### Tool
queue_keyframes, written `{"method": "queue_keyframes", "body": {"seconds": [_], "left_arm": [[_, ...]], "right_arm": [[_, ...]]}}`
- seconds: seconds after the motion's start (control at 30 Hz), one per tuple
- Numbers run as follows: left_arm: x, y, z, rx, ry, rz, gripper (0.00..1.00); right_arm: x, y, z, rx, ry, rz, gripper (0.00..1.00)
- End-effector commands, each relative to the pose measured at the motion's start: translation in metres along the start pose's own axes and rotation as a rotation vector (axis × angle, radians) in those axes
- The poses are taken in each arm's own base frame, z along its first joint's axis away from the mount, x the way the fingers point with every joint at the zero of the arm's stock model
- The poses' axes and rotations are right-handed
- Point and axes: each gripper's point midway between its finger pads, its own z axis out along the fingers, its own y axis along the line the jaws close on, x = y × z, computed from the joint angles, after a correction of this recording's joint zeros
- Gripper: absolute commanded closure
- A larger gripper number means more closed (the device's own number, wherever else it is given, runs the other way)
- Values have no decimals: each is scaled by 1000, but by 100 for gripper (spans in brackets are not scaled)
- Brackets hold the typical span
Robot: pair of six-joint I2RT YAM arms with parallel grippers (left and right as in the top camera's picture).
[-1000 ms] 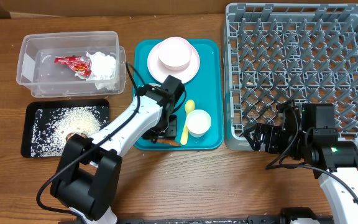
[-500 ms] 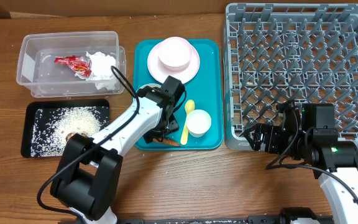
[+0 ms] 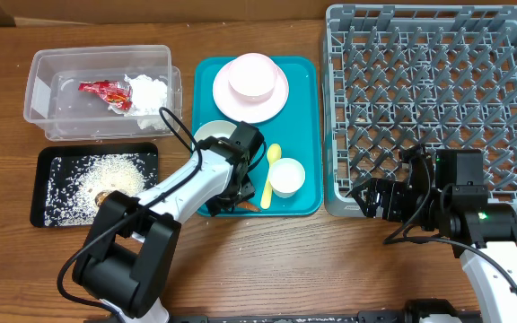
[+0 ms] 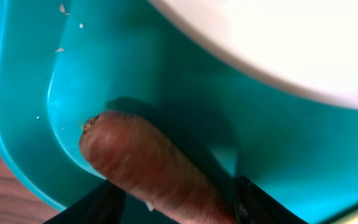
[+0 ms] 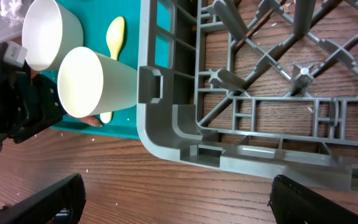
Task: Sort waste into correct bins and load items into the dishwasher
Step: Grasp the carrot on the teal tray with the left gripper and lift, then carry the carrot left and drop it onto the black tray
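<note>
A small orange carrot [image 4: 148, 162] lies in the front left corner of the teal tray [image 4: 73, 93]. My left gripper [image 4: 179, 208] has a finger on each side of it and is closing on it; in the overhead view the gripper [image 3: 232, 193] hides most of the carrot [image 3: 248, 205]. On the tray are a pale pink plate [image 3: 276, 100] carrying a bowl [image 3: 249, 76], a second bowl [image 3: 214, 135], a cup [image 3: 286, 177] and a yellow spoon [image 3: 269, 175]. My right gripper [image 5: 176, 205] is open and empty over the wood by the corner of the grey dish rack [image 5: 179, 130].
The clear tub [image 3: 52, 99] at the back left holds the red wrapper [image 3: 104, 91] and the napkin [image 3: 151, 92]. The black tray [image 3: 48, 170] holds rice [image 3: 106, 170] and a brown scrap [image 3: 106, 193]. The dish rack [image 3: 438, 99] fills the right side.
My left gripper has shifted slightly towards the tray's front left corner, uncovering the second bowl. The right arm has not moved.
</note>
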Motion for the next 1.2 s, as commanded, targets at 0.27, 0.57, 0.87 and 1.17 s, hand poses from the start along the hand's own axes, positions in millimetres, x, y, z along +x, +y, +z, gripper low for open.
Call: {"method": "queue_keyframes", "body": {"seconds": [0.27,0.57,0.87,1.17], "left_arm": [[6,5,8,-9,3,-3,96],[-6,-7,-29,-12,5,109,96],[-48,-47,-132,100,-117,232,96],[-99,26,-168,-51,-177,67,95]], "right_arm": [[-8,5,-6,-12,-24,-15,3],[-9,5,-6,-13,-30,-18,3],[-9,6,-6,-13,-30,-18,3],[-8,5,-6,-12,-27,-17,3]]}}
